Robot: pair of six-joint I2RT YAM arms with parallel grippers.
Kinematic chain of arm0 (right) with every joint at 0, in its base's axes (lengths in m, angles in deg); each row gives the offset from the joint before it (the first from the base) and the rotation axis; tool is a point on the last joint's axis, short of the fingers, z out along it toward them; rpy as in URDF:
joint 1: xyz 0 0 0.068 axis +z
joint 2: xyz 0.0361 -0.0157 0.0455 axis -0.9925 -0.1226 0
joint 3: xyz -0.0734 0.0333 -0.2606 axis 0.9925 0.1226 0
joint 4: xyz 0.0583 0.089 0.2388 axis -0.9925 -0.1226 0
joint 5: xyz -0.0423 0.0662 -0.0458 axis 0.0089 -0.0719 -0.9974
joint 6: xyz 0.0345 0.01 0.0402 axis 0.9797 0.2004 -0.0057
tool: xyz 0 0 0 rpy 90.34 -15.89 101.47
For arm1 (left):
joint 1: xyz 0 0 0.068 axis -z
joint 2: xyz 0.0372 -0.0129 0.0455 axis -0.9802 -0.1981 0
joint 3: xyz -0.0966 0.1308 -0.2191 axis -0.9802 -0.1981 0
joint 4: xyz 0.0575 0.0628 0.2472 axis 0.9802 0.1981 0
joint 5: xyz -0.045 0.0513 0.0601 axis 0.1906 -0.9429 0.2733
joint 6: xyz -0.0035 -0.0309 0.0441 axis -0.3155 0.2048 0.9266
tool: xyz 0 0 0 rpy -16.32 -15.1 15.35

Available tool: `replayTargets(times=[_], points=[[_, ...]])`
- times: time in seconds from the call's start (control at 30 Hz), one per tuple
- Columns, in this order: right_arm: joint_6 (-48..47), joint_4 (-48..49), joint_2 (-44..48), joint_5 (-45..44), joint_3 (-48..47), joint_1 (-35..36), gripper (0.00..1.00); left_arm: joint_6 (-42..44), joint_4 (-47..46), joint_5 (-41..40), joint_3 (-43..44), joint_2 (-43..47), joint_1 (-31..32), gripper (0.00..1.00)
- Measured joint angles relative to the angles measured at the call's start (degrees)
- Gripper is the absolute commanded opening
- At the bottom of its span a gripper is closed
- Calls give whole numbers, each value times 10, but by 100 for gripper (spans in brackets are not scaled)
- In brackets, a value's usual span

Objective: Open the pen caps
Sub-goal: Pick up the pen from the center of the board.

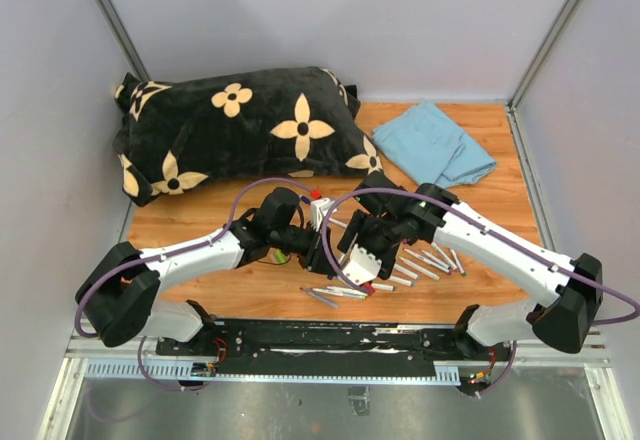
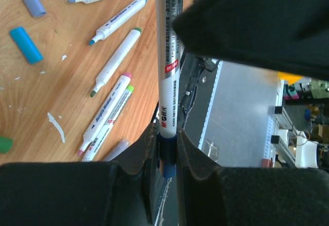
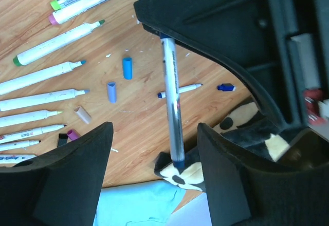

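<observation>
The left gripper (image 2: 167,151) is clamped on a pen (image 2: 165,72), and the right gripper (image 3: 154,136), jaws apart, must close on its white barrel and pull

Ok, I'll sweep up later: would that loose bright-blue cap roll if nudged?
Probably. The bright-blue cap is a short cylinder lying on its side on the wooden table, so a sideways nudge would likely roll it. Small and plastic-looking, it is probably light, easily flicked.
</observation>
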Motion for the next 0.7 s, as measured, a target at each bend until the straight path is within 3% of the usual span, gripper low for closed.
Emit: replayTargets(times=[0.17,0.43,0.47,0.57,0.7], points=[[10,47,-9,-54,45,30,50,0,-4,13,0,0,3,0],[26,93,-23,-104,55,52,7,2,-4,18,0,0,6,1],[29,98,-23,-108,56,54,1,2,-4,17,0,0,6,3],[34,103,-20,-114,62,57,1,2,-2,13,0,1,7,22],[52,116,-9,-121,74,59,1,-3,-3,0,-2,12,7,53]])
